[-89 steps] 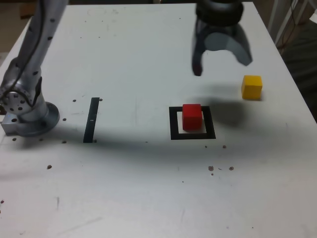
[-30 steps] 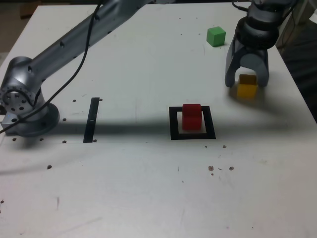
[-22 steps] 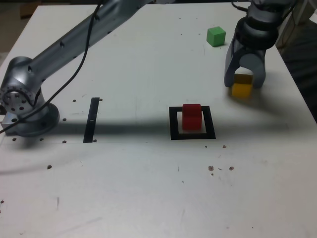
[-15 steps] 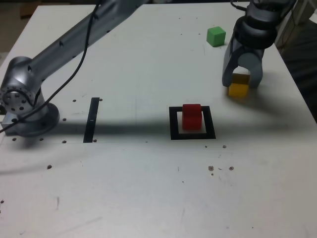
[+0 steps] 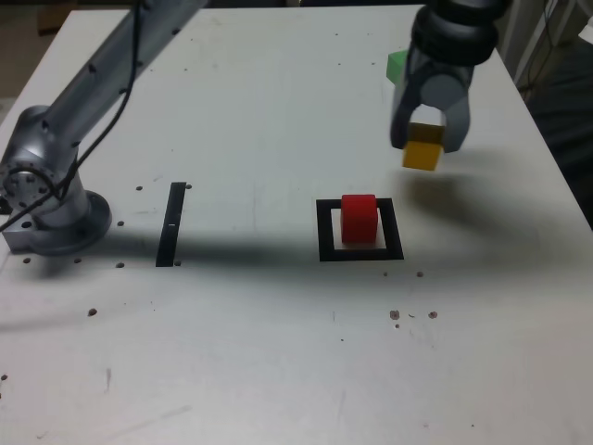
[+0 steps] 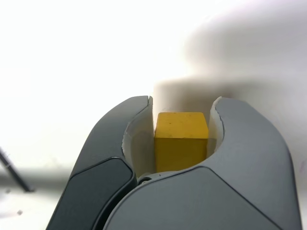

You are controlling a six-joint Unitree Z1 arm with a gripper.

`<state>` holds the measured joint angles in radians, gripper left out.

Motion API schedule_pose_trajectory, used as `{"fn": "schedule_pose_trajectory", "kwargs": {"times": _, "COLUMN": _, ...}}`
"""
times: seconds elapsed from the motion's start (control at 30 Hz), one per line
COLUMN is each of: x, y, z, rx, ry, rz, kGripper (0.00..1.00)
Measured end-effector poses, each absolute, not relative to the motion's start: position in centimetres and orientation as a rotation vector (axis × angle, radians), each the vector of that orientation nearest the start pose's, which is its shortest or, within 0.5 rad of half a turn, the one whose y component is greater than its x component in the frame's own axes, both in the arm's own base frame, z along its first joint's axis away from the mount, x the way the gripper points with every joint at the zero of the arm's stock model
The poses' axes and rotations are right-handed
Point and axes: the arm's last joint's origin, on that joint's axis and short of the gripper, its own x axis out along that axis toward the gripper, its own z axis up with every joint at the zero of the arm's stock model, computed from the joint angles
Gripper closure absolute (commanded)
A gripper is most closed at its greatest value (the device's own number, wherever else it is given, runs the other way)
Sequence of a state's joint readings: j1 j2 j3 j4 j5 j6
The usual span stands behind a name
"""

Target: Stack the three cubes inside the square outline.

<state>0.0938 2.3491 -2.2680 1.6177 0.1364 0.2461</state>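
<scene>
End effector (image 5: 426, 139), now pinching yellow cube (image 5: 422, 154), has lifted it off the desk (image 5: 278, 352), ready for carry to red cube (image 5: 359, 219) in square outline (image 5: 360, 252).

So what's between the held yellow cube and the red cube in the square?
Nothing: in the exterior view only bare table separates the yellow cube from the red cube.

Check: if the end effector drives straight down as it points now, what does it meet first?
Probably bare white tabletop, right of the black square outline in the exterior view; the held yellow cube would touch first. Depth unclear.
</scene>
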Motion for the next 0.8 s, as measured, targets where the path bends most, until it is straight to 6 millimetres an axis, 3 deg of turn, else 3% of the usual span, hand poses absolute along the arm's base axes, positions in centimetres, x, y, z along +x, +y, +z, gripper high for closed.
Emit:
{"fn": "schedule_pose_trajectory", "kwargs": {"times": 0.37, "x": 38.7, "y": 2.5, "z": 31.4, "rx": 0.184, "ry": 1.703, "rz": 0.003, "kGripper": 0.65}}
{"fn": "schedule_pose_trajectory", "kwargs": {"times": 0.53, "x": 37.1, "y": 1.5, "z": 31.1, "rx": 0.163, "ry": 1.699, "rz": 0.003, "kGripper": 0.65}}
{"fn": "schedule_pose_trajectory", "kwargs": {"times": 0.8, "x": 36.2, "y": 0.3, "z": 29.7, "rx": 0.134, "ry": 1.678, "rz": 0.019, "kGripper": 0.65}}
